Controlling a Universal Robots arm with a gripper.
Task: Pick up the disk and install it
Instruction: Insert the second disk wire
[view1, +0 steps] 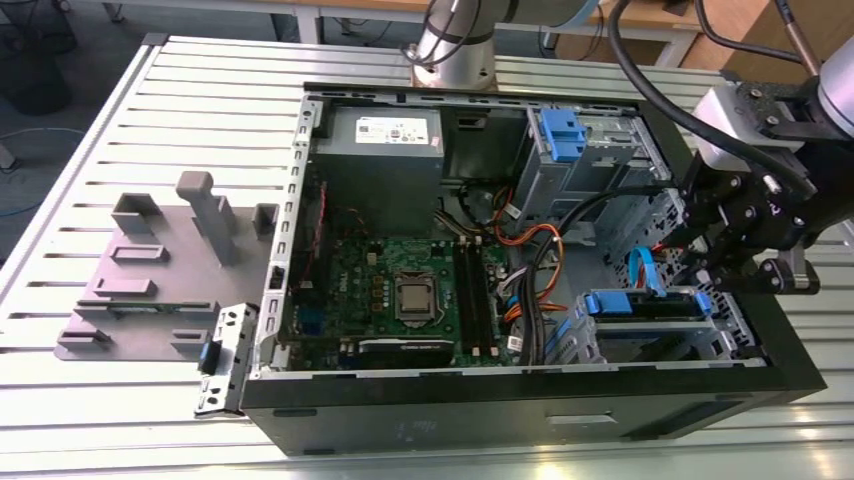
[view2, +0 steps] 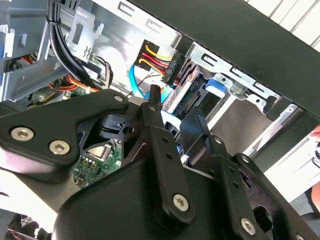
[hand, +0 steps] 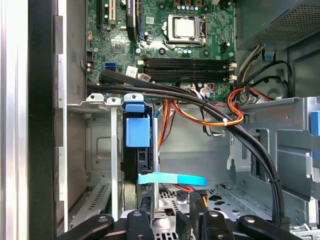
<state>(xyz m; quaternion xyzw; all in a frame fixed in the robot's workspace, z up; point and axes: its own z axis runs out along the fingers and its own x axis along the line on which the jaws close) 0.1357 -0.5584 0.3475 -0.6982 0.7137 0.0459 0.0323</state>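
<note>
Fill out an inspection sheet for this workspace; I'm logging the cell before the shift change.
Surface: slatted metal table, carrying the open computer case.
Job's things: disk, blue bracket, standing in the case's lower bay.
Clutter: grey fixture plate; metal bracket beside the case.
Grippers: gripper poised over the disk bay; fingers part open.
Cables: black bundle, orange-red wires, blue ribbon.
Surroundings: arm base behind the case.
</note>
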